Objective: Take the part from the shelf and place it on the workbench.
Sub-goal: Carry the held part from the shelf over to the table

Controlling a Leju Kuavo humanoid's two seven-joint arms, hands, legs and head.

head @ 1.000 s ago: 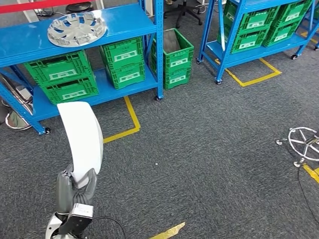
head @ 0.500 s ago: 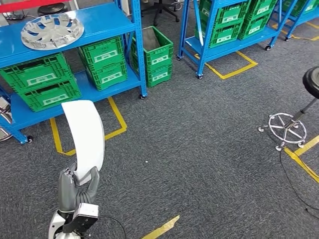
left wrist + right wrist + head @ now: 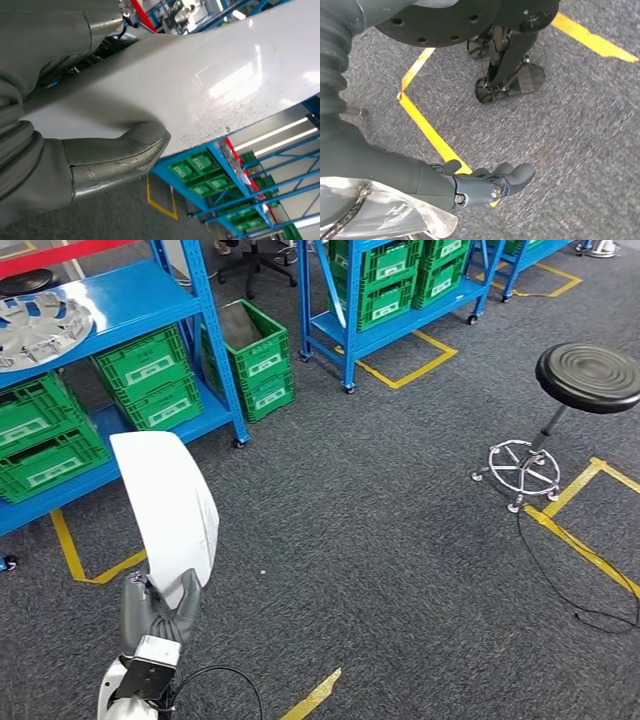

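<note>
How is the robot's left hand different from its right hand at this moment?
The left hand grips a white curved panel and is raised in front; the right hand holds nothing and hangs over the carpet. Left thumb presses the panel; right fingers are loosely curled. Both are grey.

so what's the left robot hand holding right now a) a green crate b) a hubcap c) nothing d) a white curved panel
d, the left robot hand grips the white curved panel by its lower end, its thumb pressed on the panel; the hubcap sits on the shelf.
</note>
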